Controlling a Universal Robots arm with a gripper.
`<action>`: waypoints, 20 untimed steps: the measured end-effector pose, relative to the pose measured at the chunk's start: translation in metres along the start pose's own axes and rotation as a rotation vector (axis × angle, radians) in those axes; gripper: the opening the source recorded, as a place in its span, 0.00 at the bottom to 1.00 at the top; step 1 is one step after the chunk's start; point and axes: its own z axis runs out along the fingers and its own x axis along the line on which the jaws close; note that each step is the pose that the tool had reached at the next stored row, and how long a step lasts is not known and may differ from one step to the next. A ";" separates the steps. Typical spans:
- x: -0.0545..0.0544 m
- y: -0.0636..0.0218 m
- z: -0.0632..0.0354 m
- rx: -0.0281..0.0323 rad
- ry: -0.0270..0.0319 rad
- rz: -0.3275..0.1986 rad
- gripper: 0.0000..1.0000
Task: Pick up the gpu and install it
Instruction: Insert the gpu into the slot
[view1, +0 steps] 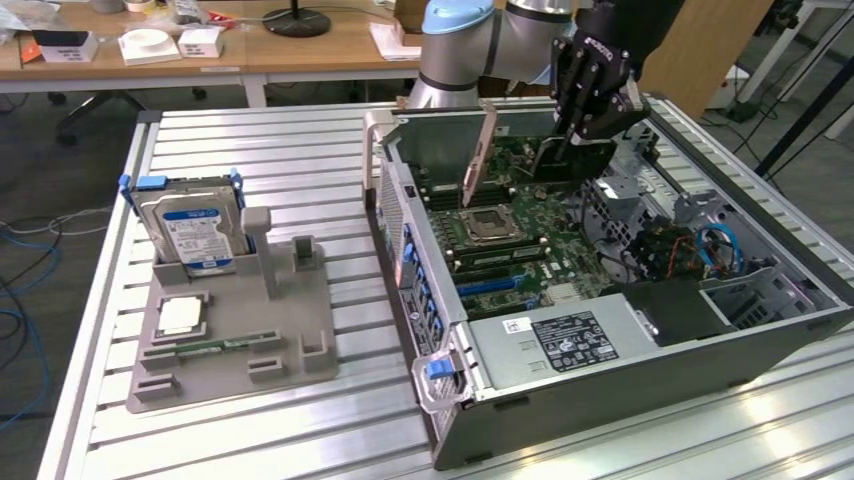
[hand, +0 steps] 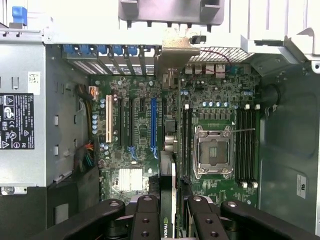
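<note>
Inside the open case (view1: 694, 330), the pincer (hand: 170, 210) clamps the gpu (hand: 169, 150) edge-on.

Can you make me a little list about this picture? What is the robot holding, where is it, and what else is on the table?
holder: black robot gripper, shut on the card
held thing: thin black gpu card with silver end bracket, standing on edge
where: above the green motherboard inside the open grey computer case
installed: not yet seated
on the table: silver hard drive with blue-white label, upright in a grey holder tray
</note>
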 end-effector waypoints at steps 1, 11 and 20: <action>0.000 0.0000 0.0009 0.0004 -0.0001 0.000 0.26; 0.000 -0.0001 0.0054 0.0014 -0.0001 0.000 0.26; 0.000 -0.0002 0.0072 0.0013 0.0000 0.000 0.26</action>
